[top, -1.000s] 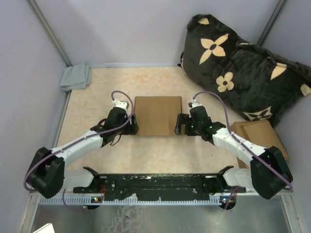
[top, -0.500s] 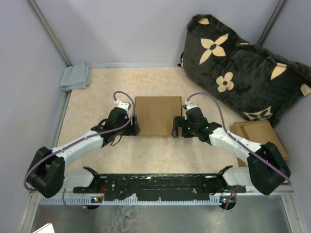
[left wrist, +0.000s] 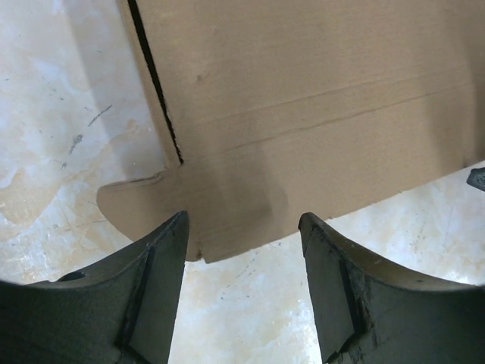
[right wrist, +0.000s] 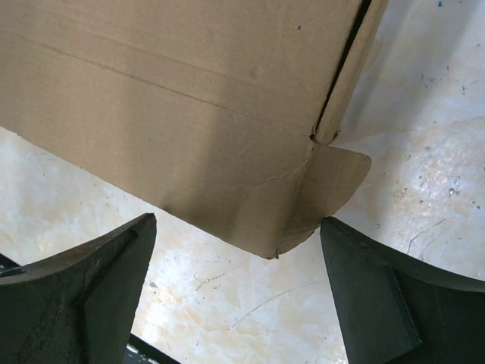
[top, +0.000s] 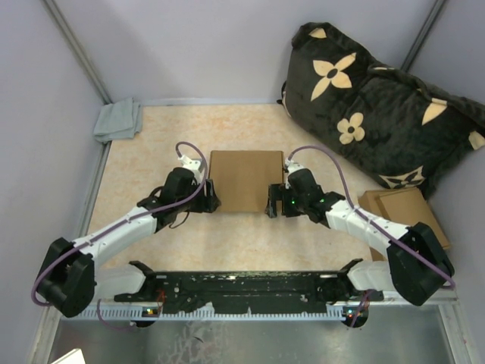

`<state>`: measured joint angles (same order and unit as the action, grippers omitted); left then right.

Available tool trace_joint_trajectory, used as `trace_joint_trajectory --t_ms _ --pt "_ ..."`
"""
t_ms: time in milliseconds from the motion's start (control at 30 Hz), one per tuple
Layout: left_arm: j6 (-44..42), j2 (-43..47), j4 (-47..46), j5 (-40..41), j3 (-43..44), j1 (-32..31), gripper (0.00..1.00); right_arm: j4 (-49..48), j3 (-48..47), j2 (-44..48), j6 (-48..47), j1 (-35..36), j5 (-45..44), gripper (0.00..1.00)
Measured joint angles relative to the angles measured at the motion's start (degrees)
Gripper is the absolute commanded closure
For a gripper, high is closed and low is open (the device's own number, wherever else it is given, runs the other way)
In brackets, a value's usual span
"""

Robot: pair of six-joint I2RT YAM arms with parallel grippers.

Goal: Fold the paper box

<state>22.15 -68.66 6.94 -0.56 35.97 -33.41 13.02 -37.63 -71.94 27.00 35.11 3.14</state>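
Observation:
The paper box lies flat and shut in the middle of the table, plain brown with crease lines. My left gripper is at its near left corner and my right gripper at its near right corner. In the left wrist view the box shows a small rounded tab by the left finger, and my left gripper stands open with the box's near edge level with its tips. In the right wrist view the box has a corner tab sticking out, and my right gripper is open wide just short of that corner.
A dark flowered pillow fills the back right. A pile of flat cardboard sheets lies at the right edge, beside the right arm. A grey cloth sits at the back left corner. Walls close in on three sides.
My right gripper has slid left up to the box's near right corner. The left gripper has edged slightly toward its corner. Both pairs of jaws have narrowed a little.

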Motion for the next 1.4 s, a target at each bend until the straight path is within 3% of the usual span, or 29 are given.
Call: trace_joint_trajectory --t_ms 300,533,767,1400 --pt "0.42 3.13 1.86 -2.78 0.0 0.0 0.34 0.52 -0.66 1.81 0.02 0.42 1.33 0.11" --pt "0.61 2.62 3.45 1.68 0.0 -0.04 0.23 1.77 -1.92 1.79 0.0 0.48 -1.11 0.08" --pt "1.11 -1.11 3.34 5.46 0.0 -0.11 0.23 2.58 -3.43 -0.79 0.04 0.48 -3.58 0.09" --pt "-0.17 -2.75 0.24 4.66 0.0 -0.22 0.28 -0.46 -3.23 -2.36 0.0 0.5 0.26 0.11"
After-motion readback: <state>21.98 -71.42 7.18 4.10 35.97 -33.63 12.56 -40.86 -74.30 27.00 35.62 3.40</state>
